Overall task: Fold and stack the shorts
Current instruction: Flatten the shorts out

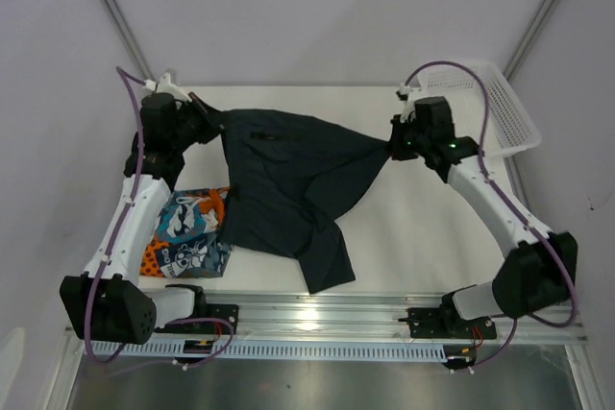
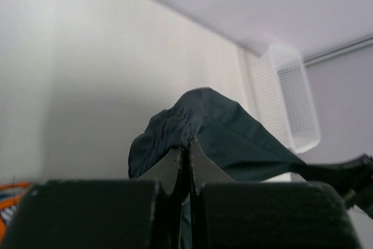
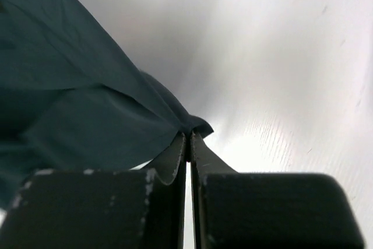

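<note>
The plain dark shorts (image 1: 288,180) hang stretched between my two arms above the white table, one leg trailing toward the front edge. My left gripper (image 1: 213,124) is shut on their far left corner; the left wrist view shows bunched dark fabric (image 2: 192,126) pinched at the fingertips of the left gripper (image 2: 189,144). My right gripper (image 1: 392,146) is shut on the right corner, where the cloth (image 3: 87,115) narrows to a point at the right gripper (image 3: 189,138). The printed shorts (image 1: 190,232), orange, teal and white, lie folded on the table at the left, partly under the dark pair.
A white mesh basket (image 1: 504,108) stands at the back right of the table; its wall also shows in the left wrist view as the basket (image 2: 291,103). The table (image 1: 423,228) ends at a metal rail along the front edge.
</note>
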